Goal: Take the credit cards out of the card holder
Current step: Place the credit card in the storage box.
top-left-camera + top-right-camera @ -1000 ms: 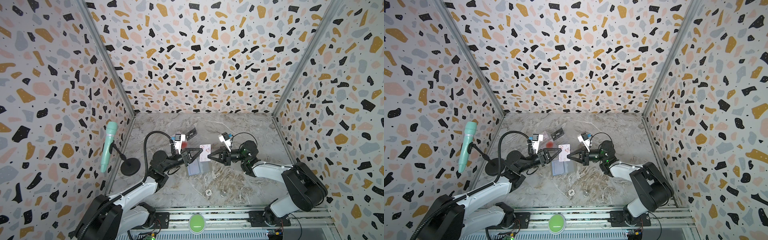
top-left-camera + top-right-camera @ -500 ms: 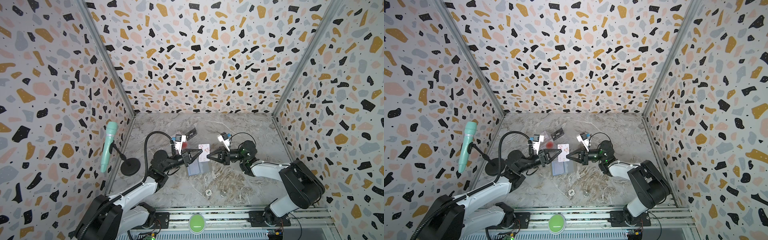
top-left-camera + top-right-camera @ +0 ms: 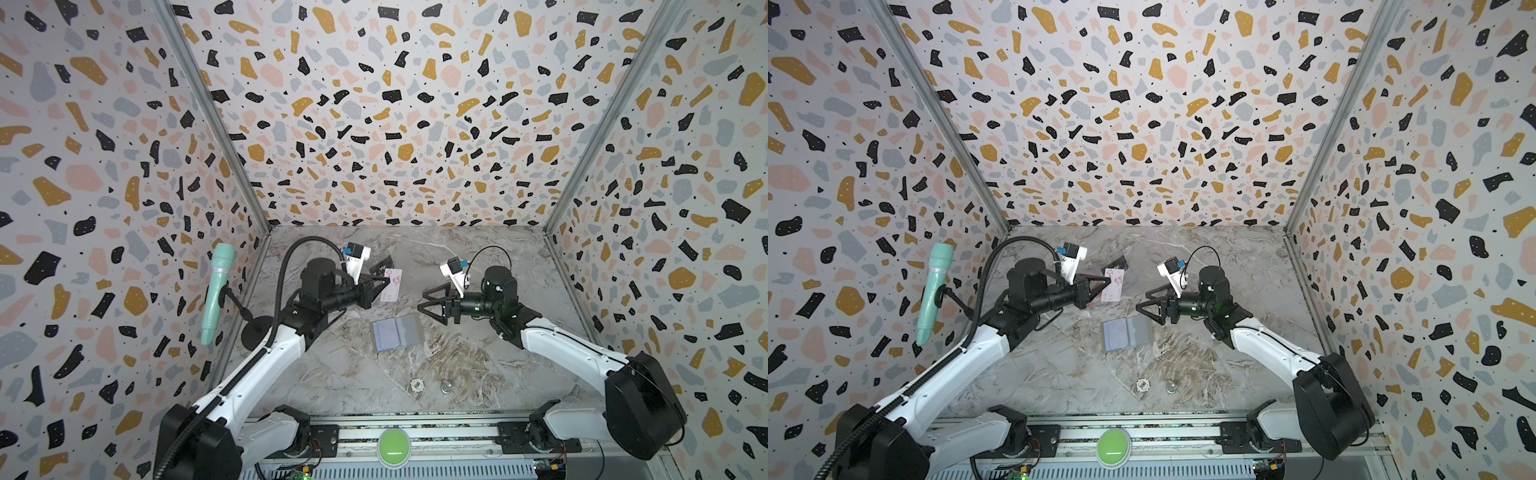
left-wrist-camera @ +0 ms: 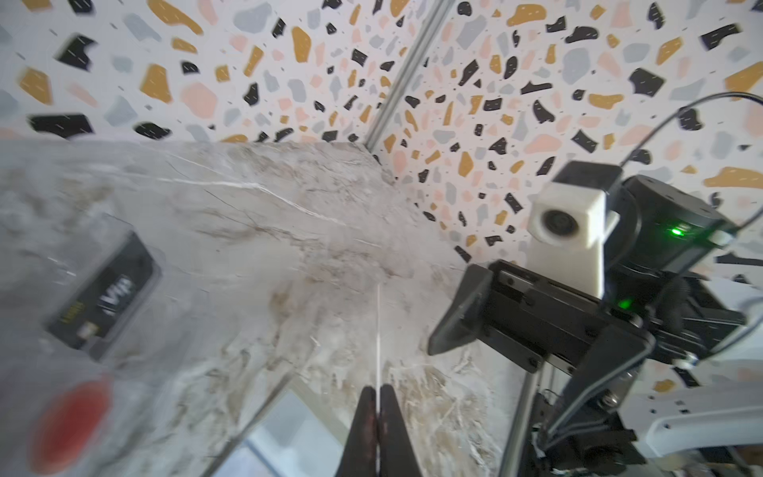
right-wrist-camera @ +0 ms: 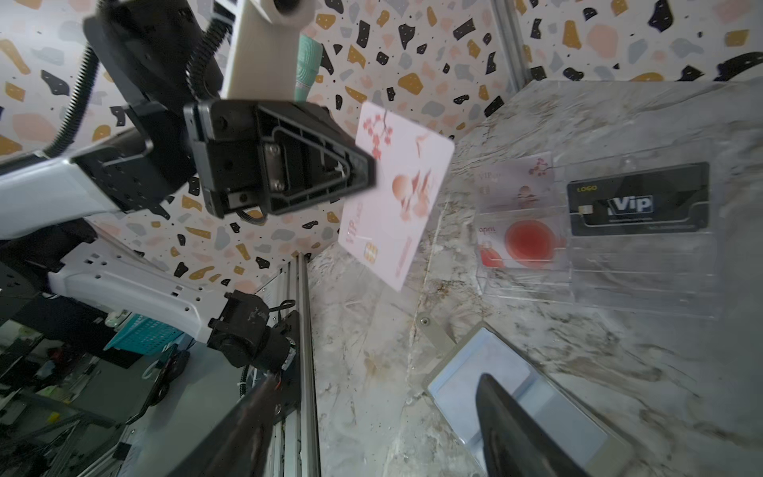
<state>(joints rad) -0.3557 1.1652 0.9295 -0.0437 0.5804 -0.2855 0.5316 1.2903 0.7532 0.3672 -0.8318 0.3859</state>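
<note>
Letting go, the right gripper (image 3: 422,302) has spread its fingers and backed off rightward, leaving the pinkish card (image 5: 406,194) pinched in the left gripper (image 3: 386,280), raised far-left; the card holder (image 3: 396,333) lies open near centre, apparently emptied.

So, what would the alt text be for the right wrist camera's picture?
The left arm's black pincer pinches a thin white-pink flowered plastic card in mid-air over a grey marble table. Beyond, a clear plastic tray holds a black "VIP" card and a white card with a red circle; an open grey card holder with a pale blue inside lies nearby.
</note>
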